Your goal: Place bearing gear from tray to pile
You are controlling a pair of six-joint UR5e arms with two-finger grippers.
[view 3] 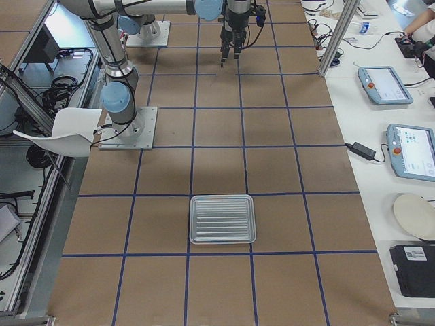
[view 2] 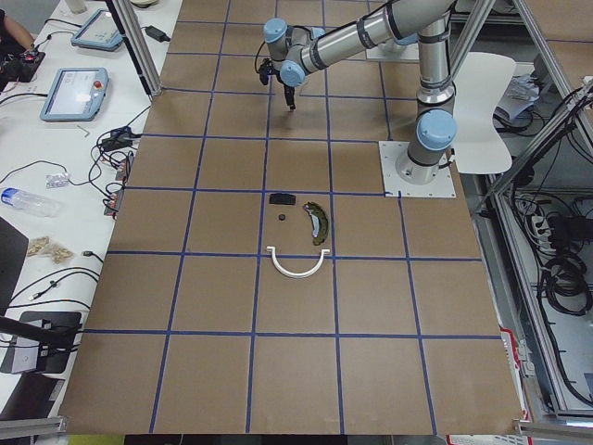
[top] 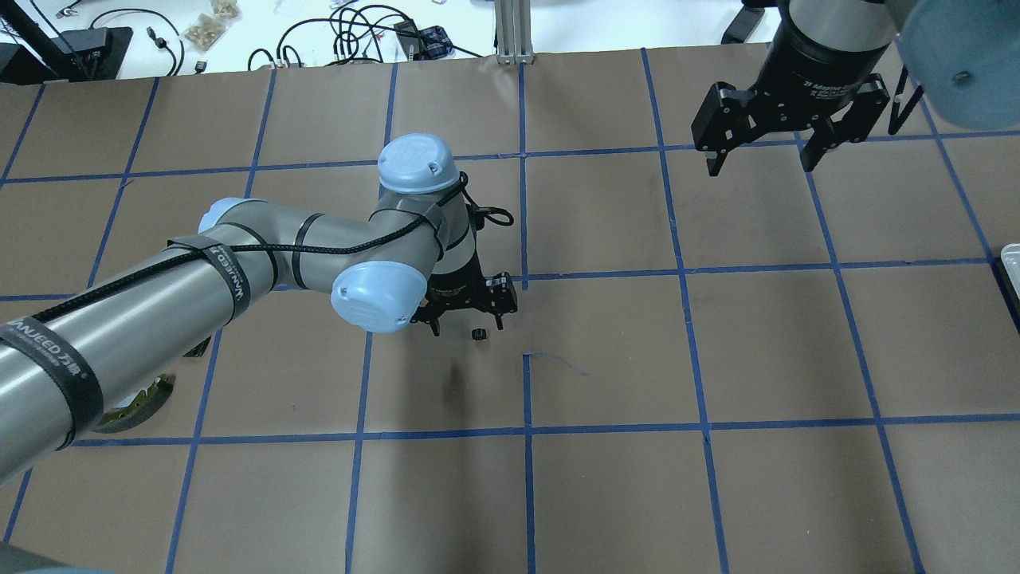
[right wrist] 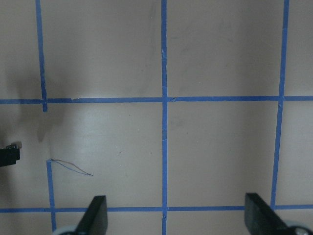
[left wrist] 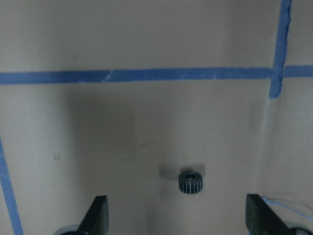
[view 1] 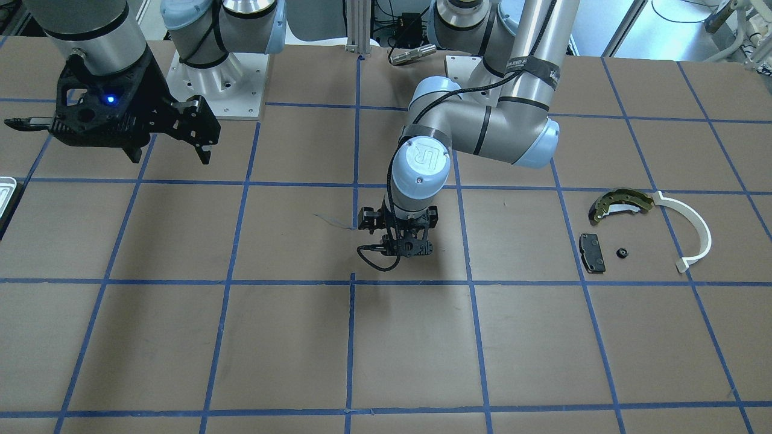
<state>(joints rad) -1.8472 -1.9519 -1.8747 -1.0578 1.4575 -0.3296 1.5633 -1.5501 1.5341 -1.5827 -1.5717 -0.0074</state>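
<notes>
A small black bearing gear (left wrist: 190,181) lies on the brown table near its middle, also seen in the overhead view (top: 479,334). My left gripper (left wrist: 177,198) hovers over it, open and empty, fingers wide on either side (view 1: 405,247). My right gripper (top: 765,151) is open and empty, held high toward the tray side (view 1: 190,141). The whitish-silver tray (view 3: 222,219) is empty; only its corner (view 1: 6,190) shows in the front view. The pile holds an olive-gold brake shoe (view 1: 621,202), a white arc (view 1: 693,232), a black pad (view 1: 592,252) and another small black gear (view 1: 622,253).
Blue tape lines (view 1: 353,337) grid the brown table. The left arm's forearm slopes down from a high elbow on the pile side. A thin loose thread (top: 558,363) lies beside the gear. Arm bases (view 1: 217,84) stand at the robot's edge.
</notes>
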